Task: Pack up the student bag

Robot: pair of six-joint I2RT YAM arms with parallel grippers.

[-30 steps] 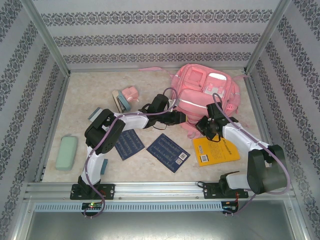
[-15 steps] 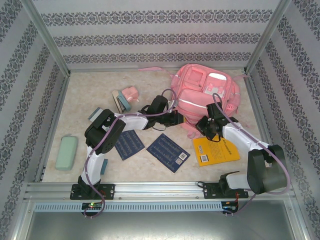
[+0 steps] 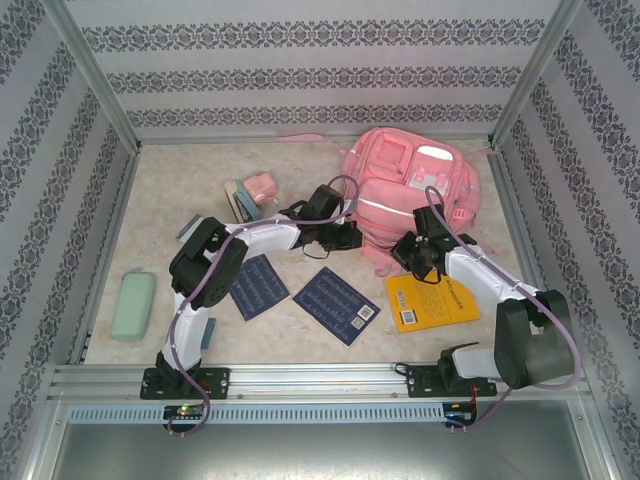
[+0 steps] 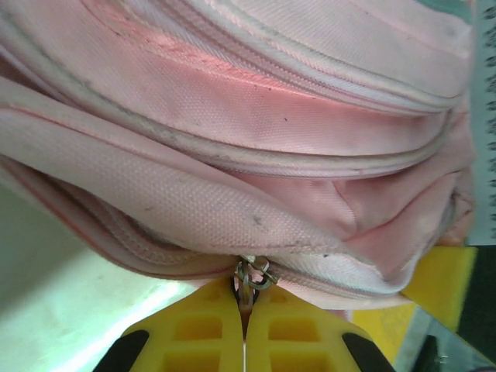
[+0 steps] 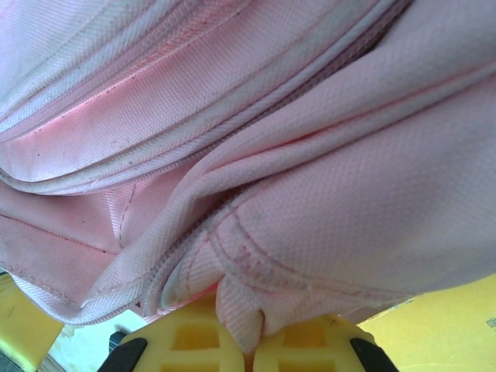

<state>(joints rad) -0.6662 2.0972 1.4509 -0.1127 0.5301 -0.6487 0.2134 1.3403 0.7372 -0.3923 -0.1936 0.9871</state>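
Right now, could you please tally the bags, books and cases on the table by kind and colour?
Bag: 1, pink
Blue books: 2
Yellow book: 1
Green case: 1
Total: 5

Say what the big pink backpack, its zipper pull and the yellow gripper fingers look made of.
Large pink backpack: woven fabric, matte; visible weave and stitching. Small zipper pull: likely metal, shiny grey. Yellow fingers: probably plastic, smooth, moulded recesses.
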